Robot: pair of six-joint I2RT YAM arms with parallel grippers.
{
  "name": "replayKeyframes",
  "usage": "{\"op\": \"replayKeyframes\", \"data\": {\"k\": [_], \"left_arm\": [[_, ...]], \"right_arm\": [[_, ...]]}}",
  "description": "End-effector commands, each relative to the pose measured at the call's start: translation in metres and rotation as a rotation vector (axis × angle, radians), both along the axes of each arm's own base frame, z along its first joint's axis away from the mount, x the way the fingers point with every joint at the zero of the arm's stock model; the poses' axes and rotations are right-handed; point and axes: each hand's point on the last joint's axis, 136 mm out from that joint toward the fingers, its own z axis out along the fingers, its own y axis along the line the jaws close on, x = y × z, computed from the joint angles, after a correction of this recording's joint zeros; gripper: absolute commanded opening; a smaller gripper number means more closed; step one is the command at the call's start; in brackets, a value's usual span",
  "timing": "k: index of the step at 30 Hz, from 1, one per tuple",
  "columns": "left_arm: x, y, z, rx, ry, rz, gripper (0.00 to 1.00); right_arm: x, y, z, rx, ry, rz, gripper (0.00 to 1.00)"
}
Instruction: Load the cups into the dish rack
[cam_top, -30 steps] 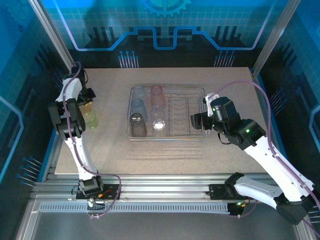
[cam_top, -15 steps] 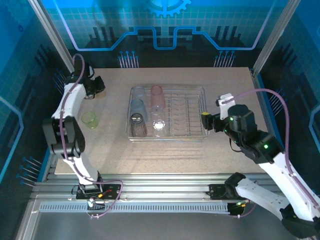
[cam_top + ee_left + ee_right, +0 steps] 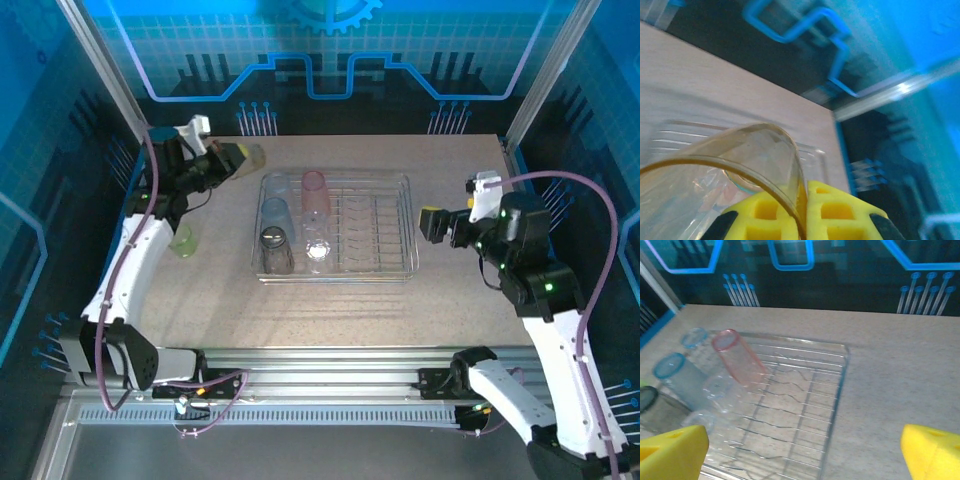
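Left wrist camera, nearest first: a yellow pad point(image 3: 832, 212) presses against the wall of an amber cup point(image 3: 715, 192), right beside its rim. The rim curves across the foreground, closest to the lens. The second pad is visible too.

The overhead camera gives the wider pose. The left gripper point(image 3: 220, 163) is clamped on this cup, held above the table point(image 3: 450, 160). The cup lies roughly level, its long axis pointing away from the fingers toward the dish rack point(image 3: 405, 232), whose far left corner is just beyond it. Behind this gripper, beside its arm, a yellow-green cup point(image 3: 184, 242) stands on the table.

Right wrist camera: two yellow fingertips point(image 3: 670, 452) sit at opposite lower corners, spread wide, with nothing between them. Overhead, the right gripper point(image 3: 432, 224) hovers just beside the rack's right rim. Beyond its fingers, across bare wires, stand a clear cup point(image 3: 715, 387), a pink cup point(image 3: 740, 360), a pale blue cup point(image 3: 682, 377) and a grey cup point(image 3: 650, 407), filling the rack's far end.
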Motion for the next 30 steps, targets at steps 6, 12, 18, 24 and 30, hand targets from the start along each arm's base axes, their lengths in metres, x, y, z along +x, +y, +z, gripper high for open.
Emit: {"op": "replayKeyframes", "data": {"k": [6,12,18,24,30], "left_arm": [[-0.048,-0.113,0.082,-0.239,-0.205,-0.400,0.00],[-0.061,-0.159,0.102,-0.338,-0.248,-0.544,0.00],[-0.063,-0.195,0.107,-0.430,-0.248,-0.638,0.00],[-0.066,-0.221,0.105,-0.456,-0.237,-0.703,0.00],[-0.065,-0.227,0.101,-0.454,-0.223,-0.708,0.00]], "right_arm": [[0.016,0.048,0.029,0.430,0.037,0.247,0.96],[0.033,0.059,0.052,0.599,-0.029,0.305,0.96],[0.041,0.086,0.067,0.690,-0.046,0.418,1.00],[0.060,0.098,0.061,0.758,-0.029,0.423,1.00],[0.063,0.111,0.074,0.802,-0.076,0.483,1.00]]}}
